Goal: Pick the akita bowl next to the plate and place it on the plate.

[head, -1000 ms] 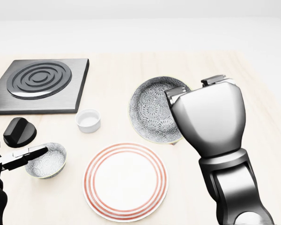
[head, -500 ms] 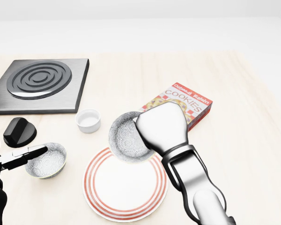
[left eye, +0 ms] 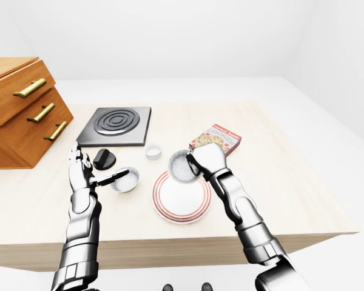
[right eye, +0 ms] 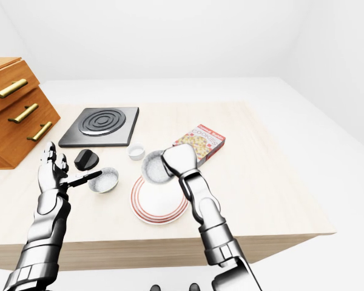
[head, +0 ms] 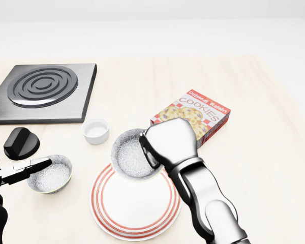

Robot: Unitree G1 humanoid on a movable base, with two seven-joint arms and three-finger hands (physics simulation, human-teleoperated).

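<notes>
Tabletop bears one plate, one bowl; right hand grips second bowl.

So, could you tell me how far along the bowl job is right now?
Done: the akita bowl is lifted, gripped by the right hand. In hand: it is held tilted over the top edge of the plate in the head view. Left: lower it flat onto the plate and release.
</notes>
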